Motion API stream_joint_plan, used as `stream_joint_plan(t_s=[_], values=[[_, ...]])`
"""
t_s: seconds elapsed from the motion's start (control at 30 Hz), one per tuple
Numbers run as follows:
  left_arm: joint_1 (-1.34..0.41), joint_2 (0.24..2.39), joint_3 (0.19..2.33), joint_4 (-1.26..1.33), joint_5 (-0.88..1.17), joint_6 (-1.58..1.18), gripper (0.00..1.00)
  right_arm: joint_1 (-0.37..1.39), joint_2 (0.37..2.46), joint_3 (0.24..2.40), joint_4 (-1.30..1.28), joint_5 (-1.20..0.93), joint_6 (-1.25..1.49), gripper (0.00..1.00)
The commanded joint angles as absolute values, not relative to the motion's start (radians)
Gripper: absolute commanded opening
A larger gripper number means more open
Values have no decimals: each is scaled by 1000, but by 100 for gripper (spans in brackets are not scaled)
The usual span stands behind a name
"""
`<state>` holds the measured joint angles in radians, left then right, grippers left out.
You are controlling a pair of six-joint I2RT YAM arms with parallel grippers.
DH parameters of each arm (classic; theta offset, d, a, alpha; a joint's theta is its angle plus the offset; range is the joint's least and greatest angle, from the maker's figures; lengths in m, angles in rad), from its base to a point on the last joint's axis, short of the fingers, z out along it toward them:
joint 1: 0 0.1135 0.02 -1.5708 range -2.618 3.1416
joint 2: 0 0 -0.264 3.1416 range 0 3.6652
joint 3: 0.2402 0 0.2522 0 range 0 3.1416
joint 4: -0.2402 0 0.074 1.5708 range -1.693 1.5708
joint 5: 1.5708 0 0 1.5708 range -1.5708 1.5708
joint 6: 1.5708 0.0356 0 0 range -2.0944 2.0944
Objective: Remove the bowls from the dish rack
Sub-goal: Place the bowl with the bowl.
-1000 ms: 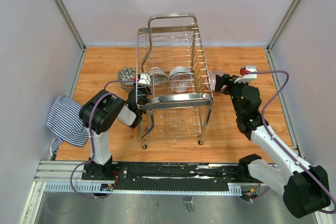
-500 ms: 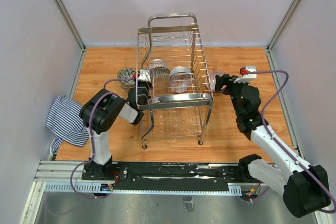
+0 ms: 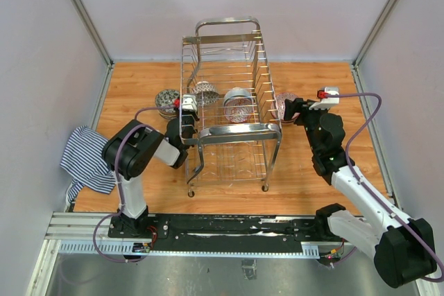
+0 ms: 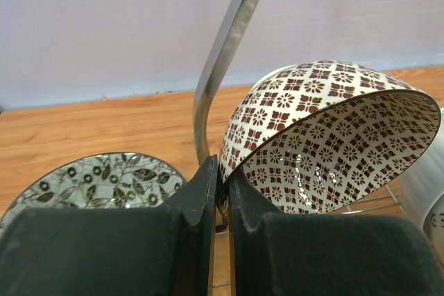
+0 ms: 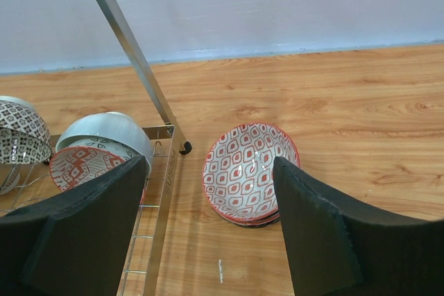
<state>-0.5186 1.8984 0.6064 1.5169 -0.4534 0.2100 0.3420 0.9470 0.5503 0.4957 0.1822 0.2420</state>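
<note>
My left arm is folded tight at the elbow near the bench's (image 3: 312, 77) left edge; its forearm runs toward the left side of the dish rack (image 3: 239, 129), wrist level with the rack's side wall. The left fingers (image 4: 223, 192) are pressed almost together, pinching the rim of a brown-and-white patterned bowl (image 4: 326, 136). That bowl is tipped on its side with its opening facing the wrist camera; from above it sits inside the rack's outline at the left end (image 3: 205, 91). I cannot tell whether it touches the wires. A thick rack tube (image 4: 229, 46) rises just behind the pinch.

My right arm stretches from the near right corner up the bench's right side, bends at the elbow and points its wrist left toward the rack's right wall. The right fingers (image 5: 208, 168) are spread wide and hold nothing; they stand either side of a red-patterned bowl (image 5: 250, 171) lying on the bench just beside the rack's right side. It appears to rest in a second bowl beneath it.

One more bowl, pale outside and red-patterned inside (image 5: 97, 147), lies tilted in the rack's middle (image 3: 238, 104). A grey leaf-patterned bowl (image 4: 104, 179) sits on the bench just left of the rack (image 3: 165, 100); a striped cloth (image 3: 87, 157) hangs over the bench's left edge.

There is lettering stamped on the rack's lower rail (image 5: 168, 178); I cannot read it.
</note>
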Motion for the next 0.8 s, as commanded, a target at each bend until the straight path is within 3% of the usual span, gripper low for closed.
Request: stream_joint_plan(t_s=[0.0,0.77], values=[[-522,1812,566,1831,-508,240,0,313,919,543,501,166,252,75],[-475,1546,418,1594,-672,90,0,313,823,529,441,138,264,75]])
